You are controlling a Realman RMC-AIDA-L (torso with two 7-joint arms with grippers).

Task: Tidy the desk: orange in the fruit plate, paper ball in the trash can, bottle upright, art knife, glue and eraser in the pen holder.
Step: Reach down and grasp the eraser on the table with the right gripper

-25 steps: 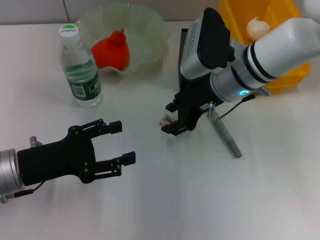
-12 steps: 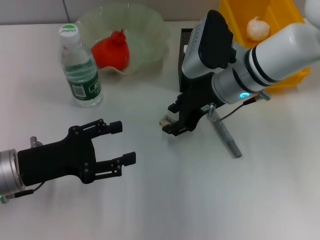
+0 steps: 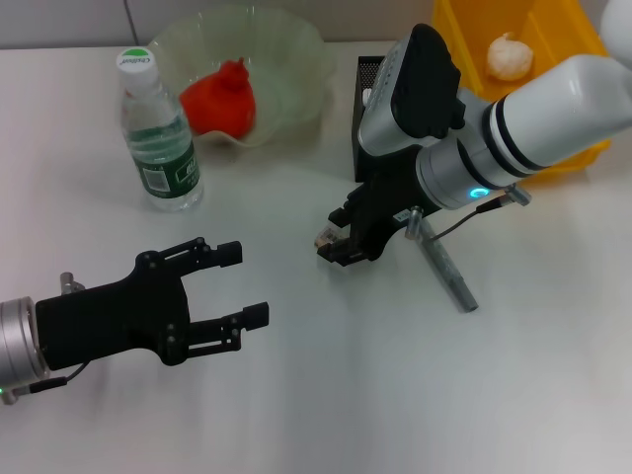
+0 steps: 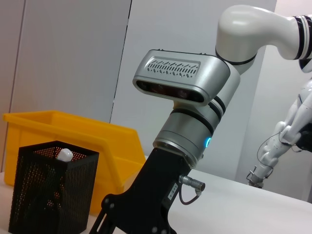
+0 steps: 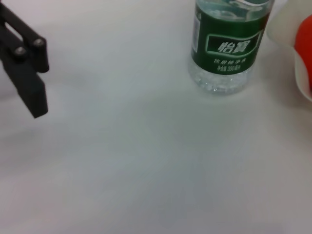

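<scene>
My right gripper (image 3: 334, 237) is just in front of the pen holder (image 3: 367, 81), low over the table and closing around the small beige eraser (image 3: 323, 237). The grey art knife (image 3: 446, 269) lies on the table beside it. The black mesh pen holder (image 4: 48, 195) has a white-capped item (image 4: 65, 155) standing in it. The orange (image 3: 222, 99) lies in the pale-green fruit plate (image 3: 296, 49). The bottle (image 3: 158, 138) stands upright, cap on. The paper ball (image 3: 509, 54) rests in the yellow trash can (image 3: 573, 148). My left gripper (image 3: 243, 283) hovers open at front left, holding nothing.
The right arm's forearm (image 3: 553, 99) crosses in front of the trash can and hides most of the pen holder. In the right wrist view, the bottle (image 5: 226, 48) stands beyond bare white table, and one left gripper finger (image 5: 24, 73) shows.
The right wrist has shifted slightly to the right while its fingertips stay almost in place with the eraser. The left gripper has not moved.
</scene>
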